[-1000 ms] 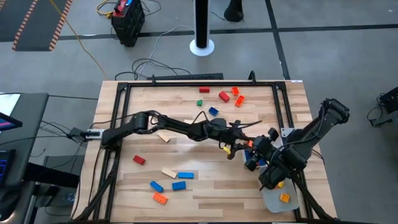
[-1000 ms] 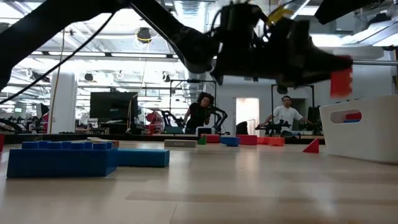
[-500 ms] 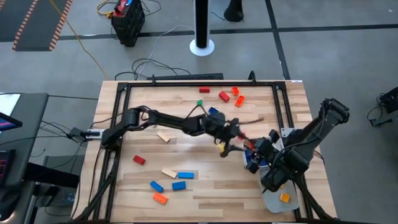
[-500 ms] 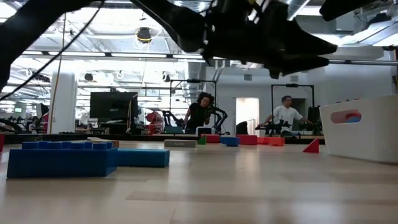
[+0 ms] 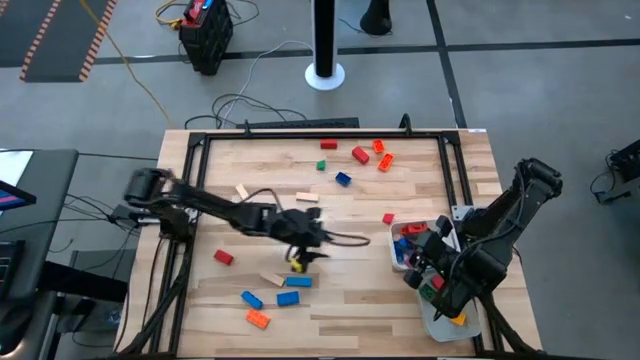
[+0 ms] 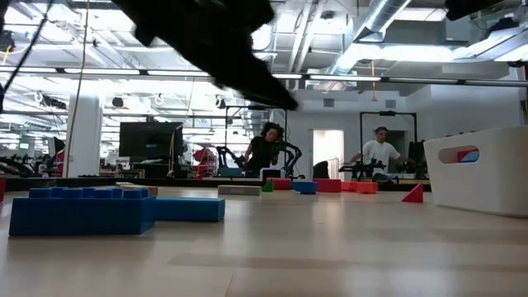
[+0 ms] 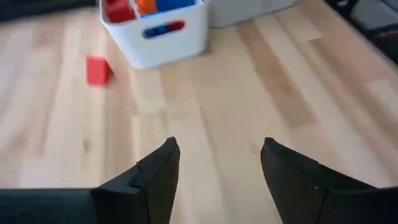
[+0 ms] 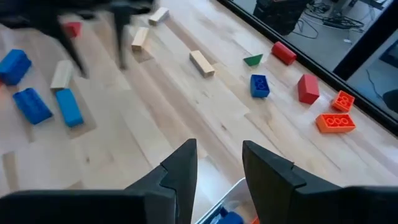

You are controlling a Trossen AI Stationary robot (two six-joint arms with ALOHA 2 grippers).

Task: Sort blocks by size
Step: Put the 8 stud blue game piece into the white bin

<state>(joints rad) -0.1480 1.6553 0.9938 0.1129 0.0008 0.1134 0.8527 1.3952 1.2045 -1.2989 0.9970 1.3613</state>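
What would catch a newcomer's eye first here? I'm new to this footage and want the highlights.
The left arm stretches low across the table's middle, its open, empty gripper above the loose blue and tan blocks near the front edge. At the right edge, the right gripper hovers by a white tray holding red, orange and blue blocks. More blocks lie scattered along the far side.

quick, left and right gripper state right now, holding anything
left gripper: open, empty, above bare table.
right gripper: open, nothing between its fingers, over the white tray.
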